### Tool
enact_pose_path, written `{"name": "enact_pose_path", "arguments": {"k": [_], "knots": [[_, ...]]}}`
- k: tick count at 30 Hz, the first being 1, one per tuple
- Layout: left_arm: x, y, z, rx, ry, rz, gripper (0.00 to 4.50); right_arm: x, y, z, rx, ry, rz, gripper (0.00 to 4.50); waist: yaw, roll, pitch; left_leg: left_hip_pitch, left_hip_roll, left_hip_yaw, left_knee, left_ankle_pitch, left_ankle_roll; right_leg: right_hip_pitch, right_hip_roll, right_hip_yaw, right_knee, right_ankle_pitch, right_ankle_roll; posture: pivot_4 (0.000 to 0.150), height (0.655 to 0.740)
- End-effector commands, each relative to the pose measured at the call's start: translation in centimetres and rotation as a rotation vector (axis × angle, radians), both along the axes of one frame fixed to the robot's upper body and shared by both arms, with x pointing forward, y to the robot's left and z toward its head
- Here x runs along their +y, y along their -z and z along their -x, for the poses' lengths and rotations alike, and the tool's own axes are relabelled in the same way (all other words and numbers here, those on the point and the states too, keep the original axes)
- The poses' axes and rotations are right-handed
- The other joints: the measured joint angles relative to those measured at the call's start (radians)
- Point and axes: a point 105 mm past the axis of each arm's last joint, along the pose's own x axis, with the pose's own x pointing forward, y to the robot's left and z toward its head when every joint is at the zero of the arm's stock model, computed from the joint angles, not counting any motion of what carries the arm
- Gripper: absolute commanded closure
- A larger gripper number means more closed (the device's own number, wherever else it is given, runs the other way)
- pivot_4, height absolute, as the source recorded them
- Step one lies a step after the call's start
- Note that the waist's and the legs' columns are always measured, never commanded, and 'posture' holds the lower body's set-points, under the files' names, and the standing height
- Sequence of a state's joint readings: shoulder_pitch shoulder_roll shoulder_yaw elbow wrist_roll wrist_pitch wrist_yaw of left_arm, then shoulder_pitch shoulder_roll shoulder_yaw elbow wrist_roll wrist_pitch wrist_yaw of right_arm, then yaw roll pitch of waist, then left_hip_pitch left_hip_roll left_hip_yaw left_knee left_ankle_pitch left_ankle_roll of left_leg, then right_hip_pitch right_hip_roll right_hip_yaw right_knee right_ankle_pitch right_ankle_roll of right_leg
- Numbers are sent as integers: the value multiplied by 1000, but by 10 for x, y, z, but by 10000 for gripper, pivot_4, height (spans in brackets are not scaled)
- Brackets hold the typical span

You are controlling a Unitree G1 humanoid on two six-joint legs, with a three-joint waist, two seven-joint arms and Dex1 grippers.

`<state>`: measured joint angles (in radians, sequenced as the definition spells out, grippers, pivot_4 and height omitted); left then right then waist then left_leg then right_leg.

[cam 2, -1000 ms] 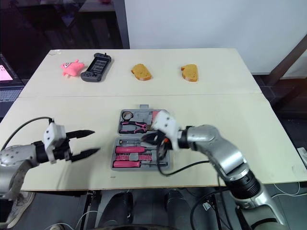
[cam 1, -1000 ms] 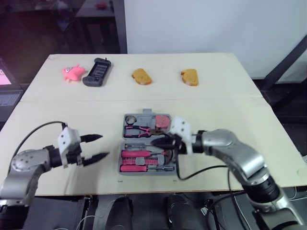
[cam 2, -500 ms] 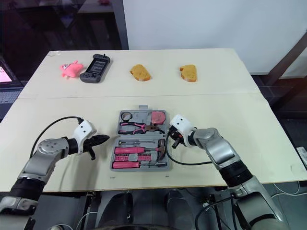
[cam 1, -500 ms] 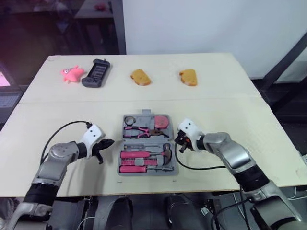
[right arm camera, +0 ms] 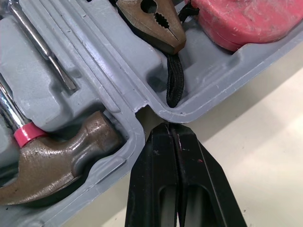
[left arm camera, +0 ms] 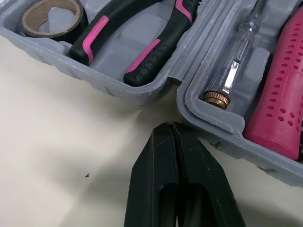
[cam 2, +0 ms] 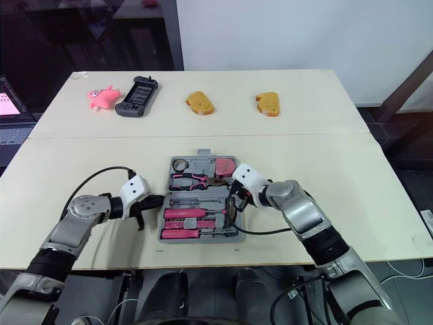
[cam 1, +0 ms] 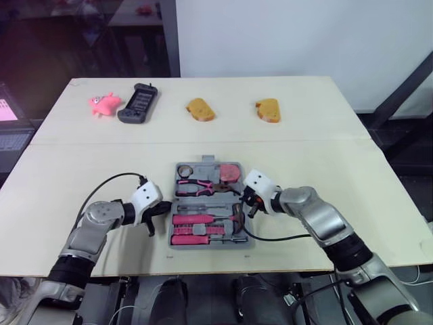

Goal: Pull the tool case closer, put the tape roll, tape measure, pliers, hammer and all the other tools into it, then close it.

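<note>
Grey plastic tool case [cam 1: 210, 244] filled | left hand [left arm camera: 171, 130], right hand [right arm camera: 166, 128] pinched empty beside hinge | next step: likely pull case closer.

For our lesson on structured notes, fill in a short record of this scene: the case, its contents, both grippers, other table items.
Case: tool case open flat on the table
Far half: tape roll, pliers, tape measure
Near half: hammer, screwdriver, pink-handled tools
Left gripper: shut, tip at the notch between halves, case's left side
Right gripper: shut, tip at the matching notch, right side
Far edge: pink toy, black handheld device, two bread slices
</note>
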<state>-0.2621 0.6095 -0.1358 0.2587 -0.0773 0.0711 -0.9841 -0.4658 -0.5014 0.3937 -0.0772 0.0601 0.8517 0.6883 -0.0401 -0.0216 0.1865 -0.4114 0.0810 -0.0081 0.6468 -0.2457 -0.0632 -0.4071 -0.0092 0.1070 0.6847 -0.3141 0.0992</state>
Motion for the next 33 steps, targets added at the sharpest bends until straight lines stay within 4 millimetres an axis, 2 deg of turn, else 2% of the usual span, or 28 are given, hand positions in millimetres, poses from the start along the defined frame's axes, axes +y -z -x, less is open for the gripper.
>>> {"name": "enact_pose_path", "arguments": {"k": [1, 4, 15, 33], "knots": [[-13, 6, 17, 34, 93, 17, 44691, 30, -2, 26, 44, -122, -58, 45000, -2, 0, 0, 0, 0, 0, 0, 0, 0, 0, 0, 0, 0, 0, 0, 1500, 7400], [-8, 9, 33, 57, 111, 14, 44691, 32, -2, 41, 54, -128, -57, 45000, -7, 0, 0, 0, 0, 0, -1, 0, 0, 0, 0, 0, 0, 0, 0, 1500, 7400], [6, 13, 65, 112, 53, 13, 44691, 44, 7, 80, 122, -113, -87, 45000, -8, 0, -1, 2, 1, 0, -3, -1, 1, 0, 0, 0, -1, -1, 0, 1500, 7400], [7, 15, 77, 157, 48, 25, 44691, 38, 10, 80, 131, -81, -63, 45000, -7, -1, -1, 2, 1, 0, -2, -1, 1, 0, 0, 0, -1, -1, -1, 1500, 7400]]}}
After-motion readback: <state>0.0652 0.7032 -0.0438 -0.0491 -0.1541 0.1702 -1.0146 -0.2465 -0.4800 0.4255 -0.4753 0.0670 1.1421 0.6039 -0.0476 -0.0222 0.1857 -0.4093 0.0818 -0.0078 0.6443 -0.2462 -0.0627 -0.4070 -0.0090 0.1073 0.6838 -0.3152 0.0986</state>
